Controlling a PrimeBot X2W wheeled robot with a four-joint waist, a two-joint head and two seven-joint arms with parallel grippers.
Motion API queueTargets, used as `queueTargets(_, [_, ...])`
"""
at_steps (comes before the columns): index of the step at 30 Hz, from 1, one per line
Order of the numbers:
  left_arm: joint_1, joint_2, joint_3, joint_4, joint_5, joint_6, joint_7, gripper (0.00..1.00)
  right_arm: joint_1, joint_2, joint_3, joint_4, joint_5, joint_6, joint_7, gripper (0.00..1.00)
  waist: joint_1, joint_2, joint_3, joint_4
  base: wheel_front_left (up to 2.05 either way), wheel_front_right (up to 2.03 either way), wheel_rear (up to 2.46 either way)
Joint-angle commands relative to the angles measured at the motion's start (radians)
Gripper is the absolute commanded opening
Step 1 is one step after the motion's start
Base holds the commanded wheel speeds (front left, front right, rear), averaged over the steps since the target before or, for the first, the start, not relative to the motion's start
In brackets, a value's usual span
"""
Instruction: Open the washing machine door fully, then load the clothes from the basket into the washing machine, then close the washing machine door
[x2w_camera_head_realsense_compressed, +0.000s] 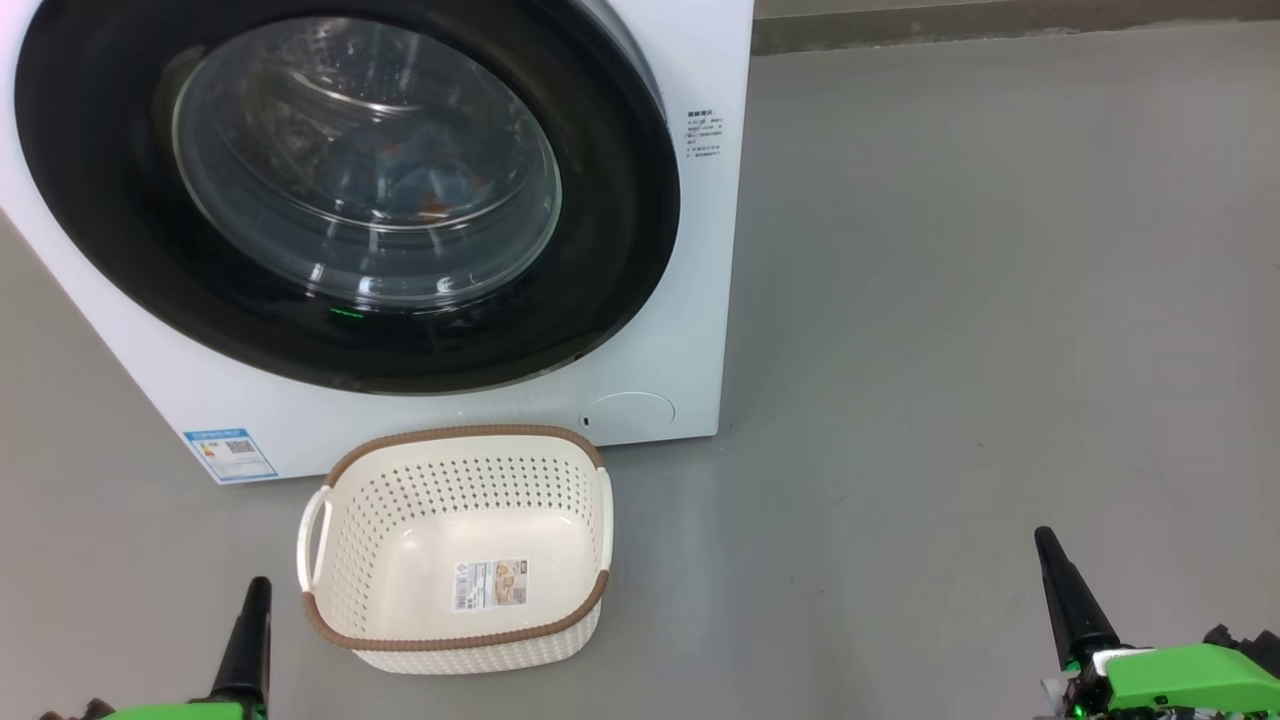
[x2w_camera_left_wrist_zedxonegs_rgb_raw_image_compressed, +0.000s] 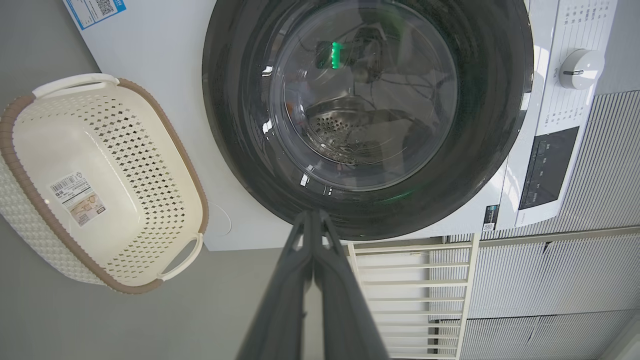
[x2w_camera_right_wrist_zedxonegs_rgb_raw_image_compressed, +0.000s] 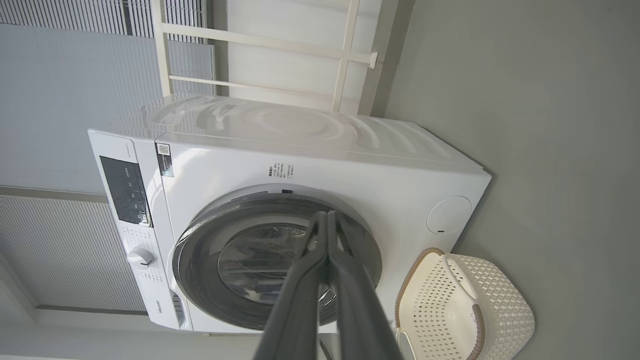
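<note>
Now door (x2w_camera_head_realsense_compressed: 620, 200) closed, glossy black ring; left tool (x2w_camera_left_wrist_zedxonegs_rgb_raw_image_compressed: 312, 215), right tool (x2w_camera_right_wrist_zedxonegs_rgb_raw_image_compressed: 327, 215) pinched together, empty.

On my head feed the left end effector (x2w_camera_head_realsense_compressed: 258, 600) was a long black tapered spike on a bright green housing (x2w_camera_head_realsense_compressed: 180, 712). The right end effector (x2w_camera_head_realsense_compressed: 1046, 545) looked the same: black spike, green shell (x2w_camera_head_realsense_compressed: 1190, 678), small white block (x2w_camera_head_realsense_compressed: 1112, 660) at the root, black hardware (x2w_camera_head_realsense_compressed: 1240, 640) behind. On the wrist cams I saw matte dark grey fingers (x2w_camera_left_wrist_zedxonegs_rgb_raw_image_compressed: 282, 300), widening toward the base, with a lighter notch below the tips.
</note>
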Motion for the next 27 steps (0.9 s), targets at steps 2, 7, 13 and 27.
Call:
queueTargets(2, [-0.056,0.012,0.044,-0.012,-0.042,-0.021,0.011,0.00,-0.060,-0.011,0.014,-0.013,0.045,0.001,0.011,0.00,0.0000,0.0000,0.000,-0.001,0.00,0.00,0.00])
queueTargets(7, [-0.063,0.008,0.059,-0.003,-0.096,-0.031,0.023,0.00,-0.070,-0.011,0.011,0.002,0.101,0.002,0.017,0.00,0.0000,0.0000,0.001,-0.003,0.00,0.00,0.00])
queueTargets(13, [-0.068,0.005,0.071,0.003,-0.133,-0.038,0.032,0.00,-0.077,-0.011,0.009,0.012,0.139,0.002,0.023,0.00,0.0000,0.0000,0.001,-0.004,0.00,0.00,0.00])
queueTargets(27, [-0.068,0.001,0.076,0.003,-0.129,-0.038,0.036,0.00,-0.078,-0.007,0.003,0.013,0.135,0.002,0.027,0.00,0.0000,0.0000,0.001,-0.004,0.00,0.00,0.00])
